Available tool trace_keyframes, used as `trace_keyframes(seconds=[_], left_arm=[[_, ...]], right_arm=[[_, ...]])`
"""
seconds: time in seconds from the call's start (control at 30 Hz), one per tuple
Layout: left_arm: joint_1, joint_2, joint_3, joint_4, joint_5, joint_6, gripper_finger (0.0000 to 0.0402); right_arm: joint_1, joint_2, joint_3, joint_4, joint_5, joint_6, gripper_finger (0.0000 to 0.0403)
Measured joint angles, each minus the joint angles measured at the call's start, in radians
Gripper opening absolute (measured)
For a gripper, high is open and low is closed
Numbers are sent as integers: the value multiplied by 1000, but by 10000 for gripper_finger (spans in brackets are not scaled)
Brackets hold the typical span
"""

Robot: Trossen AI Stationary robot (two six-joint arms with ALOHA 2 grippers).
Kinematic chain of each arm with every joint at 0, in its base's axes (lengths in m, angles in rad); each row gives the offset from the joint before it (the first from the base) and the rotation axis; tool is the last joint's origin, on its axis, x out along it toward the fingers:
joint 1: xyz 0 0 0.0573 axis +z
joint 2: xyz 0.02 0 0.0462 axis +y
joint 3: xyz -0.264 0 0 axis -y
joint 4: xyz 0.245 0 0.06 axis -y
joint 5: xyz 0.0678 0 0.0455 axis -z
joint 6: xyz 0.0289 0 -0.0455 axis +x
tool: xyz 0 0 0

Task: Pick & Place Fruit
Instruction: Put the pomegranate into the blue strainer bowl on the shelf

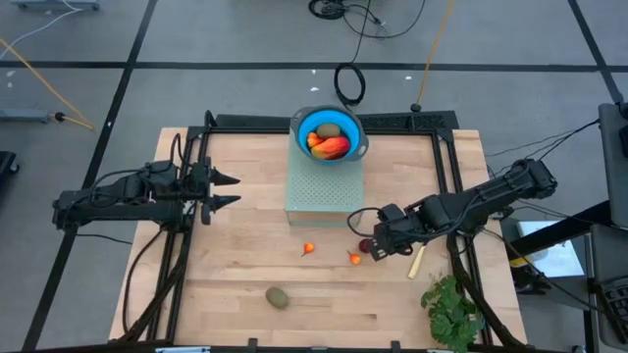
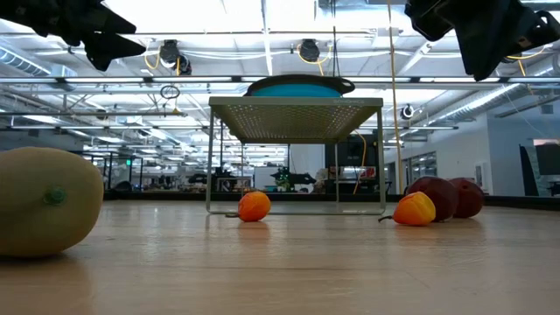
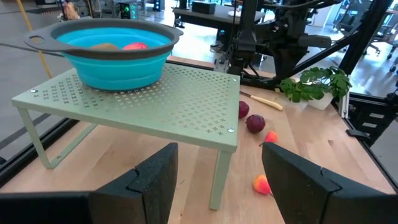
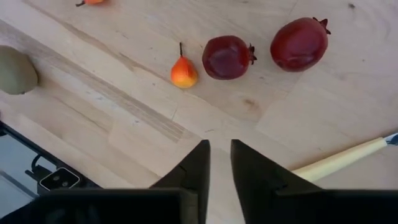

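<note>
Two dark red round fruits (image 4: 227, 57) (image 4: 299, 43) and a small orange-red piece (image 4: 184, 73) lie on the wooden table, below my right gripper (image 4: 219, 163). It hangs above them pointing steeply down, fingers a little apart and empty. Another small orange-red piece (image 1: 308, 248) lies further left. A brownish-green oval (image 1: 278, 297) rests near the front edge. The blue bowl (image 1: 302, 126) on the green perforated rack (image 1: 319, 186) holds an orange-red oblong (image 1: 332, 147) and another brownish-green oval (image 1: 328, 129). My left gripper (image 1: 234, 191) waits open at the left, level with the rack.
A yellow-handled knife (image 1: 417, 262) lies right of the dark red fruits, its handle (image 4: 339, 158) close to my right gripper. A leafy green bunch (image 1: 451, 309) sits at the front right corner. Black frame rails (image 1: 446, 147) run along the table's sides.
</note>
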Motion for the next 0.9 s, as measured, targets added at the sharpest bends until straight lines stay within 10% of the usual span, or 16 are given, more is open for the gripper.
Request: trace_keyframes(seconds=[0.9], left_arm=[[0,0,0,0,0,-3,235]], right_arm=[[-120,0,-1,-13,-52,-125,250]])
